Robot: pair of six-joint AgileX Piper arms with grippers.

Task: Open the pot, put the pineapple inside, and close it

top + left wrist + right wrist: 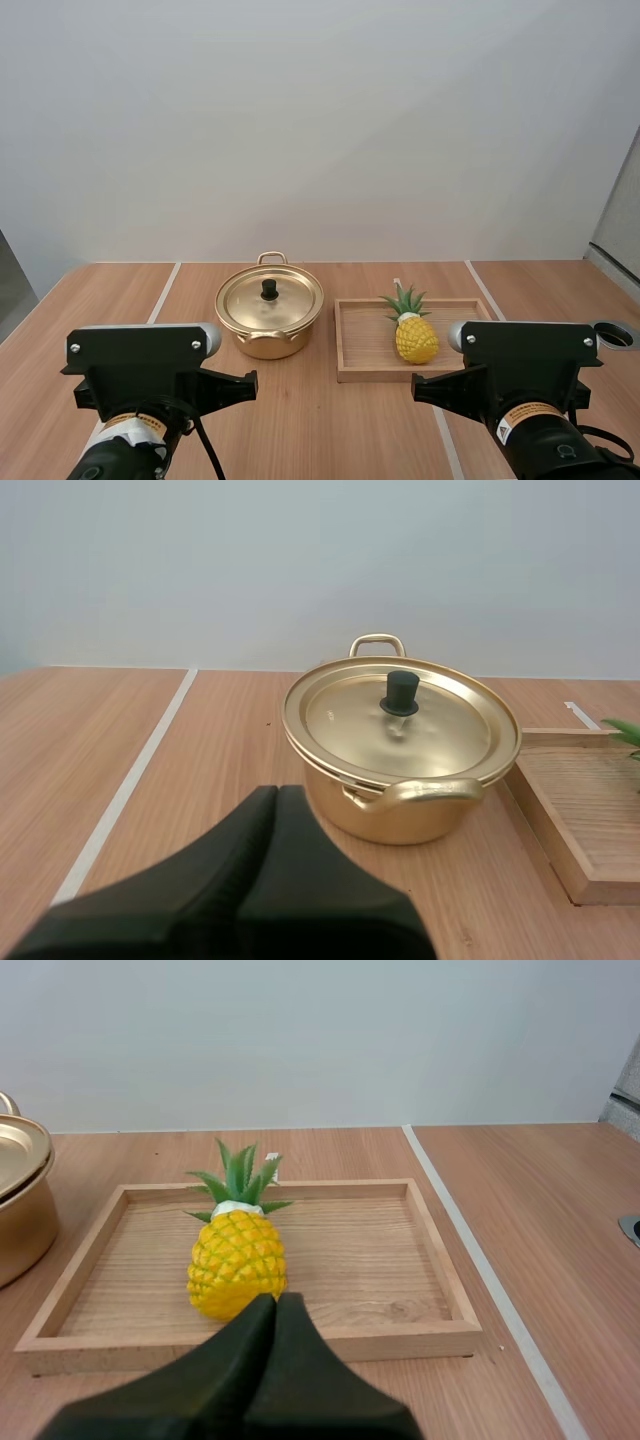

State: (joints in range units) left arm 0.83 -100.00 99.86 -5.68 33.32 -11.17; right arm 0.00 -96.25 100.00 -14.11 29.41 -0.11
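A golden pot [269, 322] [400, 770] stands on the table with its lid [270, 299] [400, 720] on, a black knob [400, 692] at the lid's centre. To its right a yellow pineapple [415, 335] [238, 1260] with green leaves lies in a wooden tray [352, 345] [430, 1250]. My left gripper [277, 792] is shut, a dark wedge short of the pot's near handle. My right gripper [276, 1300] is shut as well, just short of the tray's near rim, in front of the pineapple. Both arms' bases [150, 385] [525, 385] sit at the table's near edge.
The wooden table [120, 300] has pale seams running front to back. A round grey fitting [615, 335] sits at the right edge of the table. There is bare wood left of the pot and right of the tray.
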